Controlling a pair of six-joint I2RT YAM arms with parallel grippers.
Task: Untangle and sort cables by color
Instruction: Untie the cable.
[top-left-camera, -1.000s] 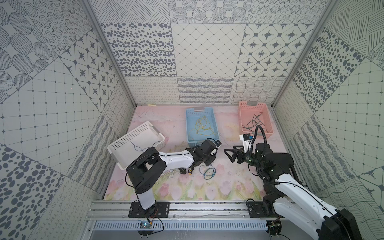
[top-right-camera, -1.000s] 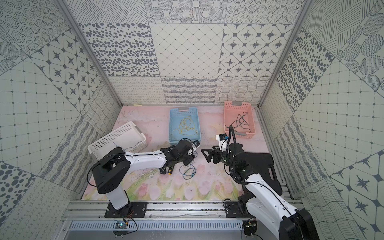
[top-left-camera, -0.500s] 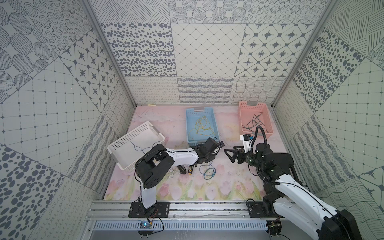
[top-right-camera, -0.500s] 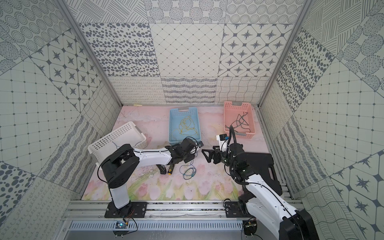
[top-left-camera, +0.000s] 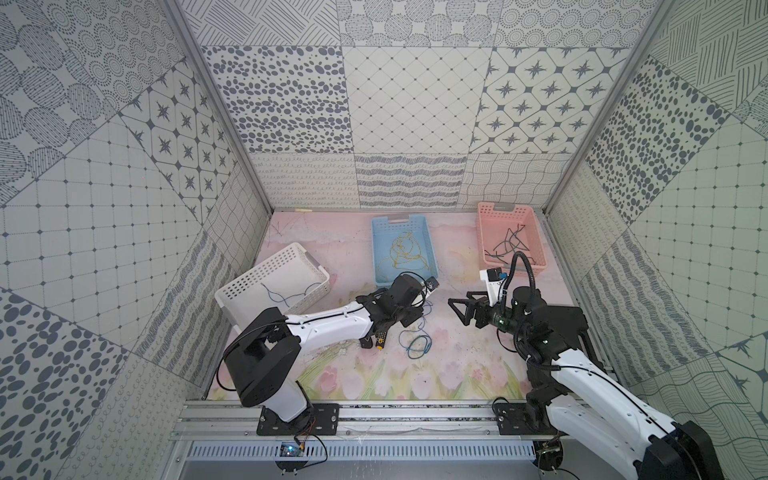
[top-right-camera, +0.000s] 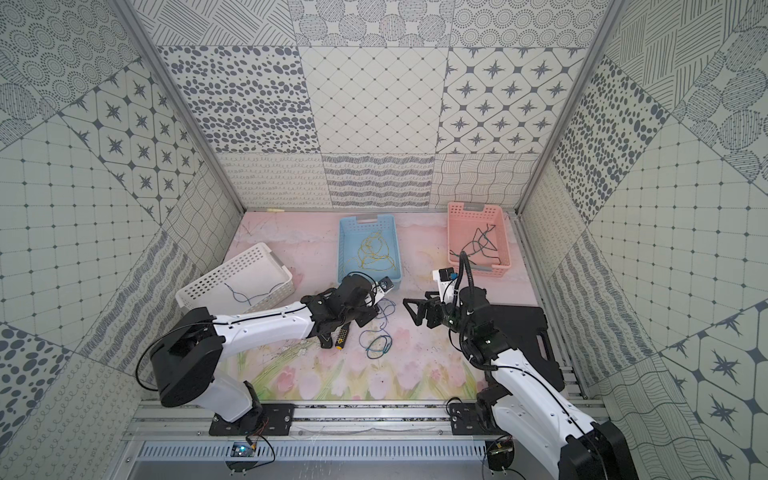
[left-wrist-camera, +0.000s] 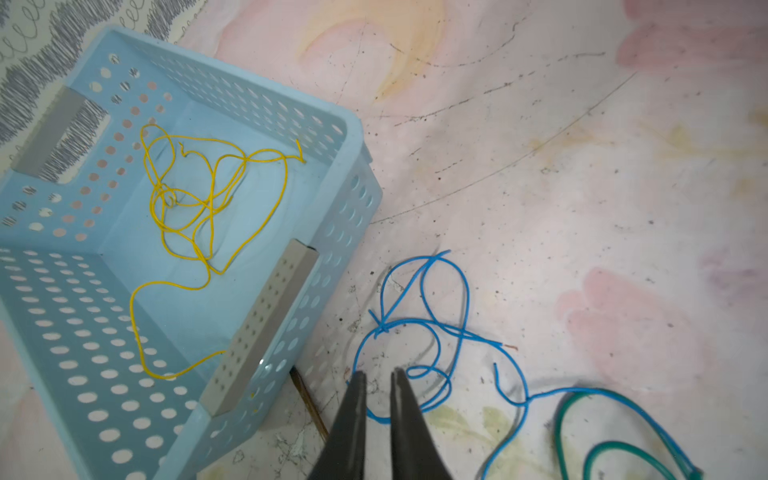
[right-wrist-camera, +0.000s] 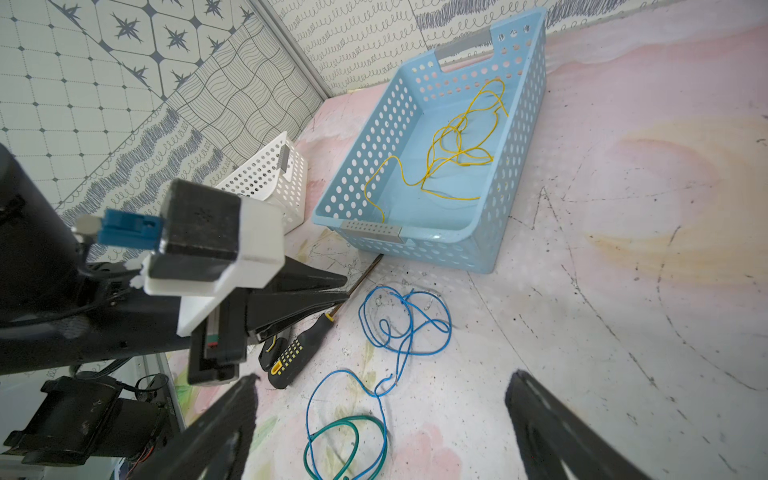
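- Just beyond the tips of the left tool (left-wrist-camera: 378, 380), the thin blue tangled cable (left-wrist-camera: 381, 329) lies on the pink floral desk (left-wrist-camera: 582, 166); jaws narrowly apart, clamping nothing.
- Advice: close on a single strand and lift slowly, so the teal-green cable (left-wrist-camera: 557, 428) slides free.
- Right tool (right-wrist-camera: 382, 376): wide apart, empty.
- Since earlier: left elbow has shifted; cable unmoved.
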